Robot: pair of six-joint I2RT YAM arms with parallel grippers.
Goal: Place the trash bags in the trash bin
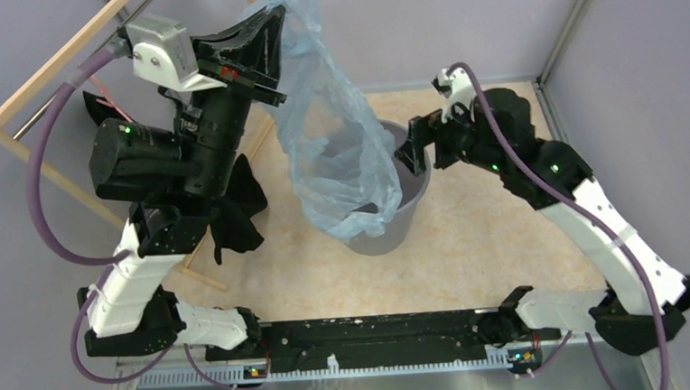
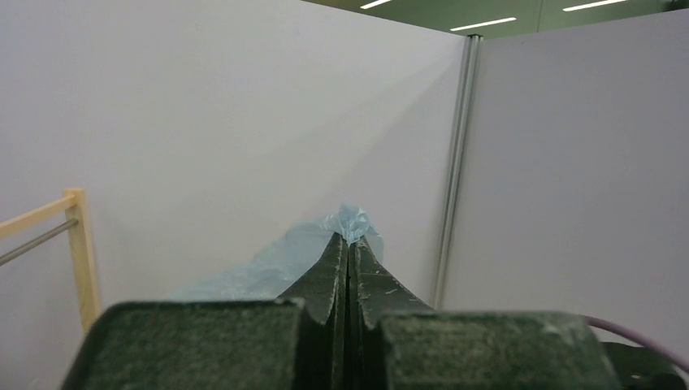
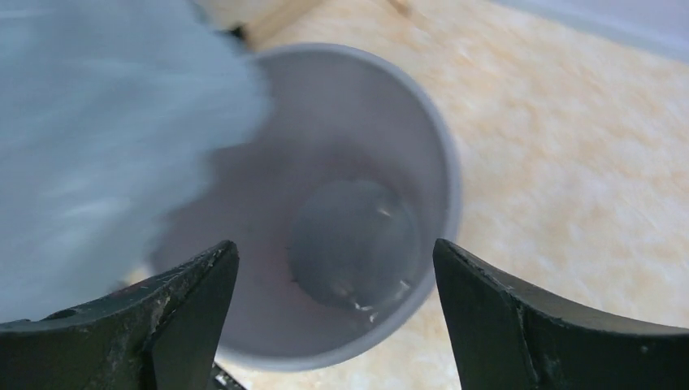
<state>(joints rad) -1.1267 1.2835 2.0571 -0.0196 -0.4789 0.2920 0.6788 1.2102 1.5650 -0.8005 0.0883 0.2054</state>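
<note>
The pale-blue translucent trash bag (image 1: pixel 327 115) hangs from my left gripper (image 1: pixel 278 16), which is raised high at the back and shut on the bag's top edge. In the left wrist view the film (image 2: pixel 268 268) bunches out past the closed gripper (image 2: pixel 351 237). The bag's lower end drapes over the left side of the grey trash bin (image 1: pixel 407 211). My right gripper (image 1: pixel 409 153) hovers at the bin's right rim, open and holding nothing. Its wrist view looks between the spread jaws of the gripper (image 3: pixel 333 252) into the bin (image 3: pixel 449 187), with blurred bag film (image 3: pixel 97 122) over the left of the mouth.
A black cloth (image 1: pixel 238 206) hangs on a wooden rack (image 1: pixel 44 73) left of the bin, behind my left arm. Grey partition walls close in the beige tabletop (image 1: pixel 488 231) at the back and sides.
</note>
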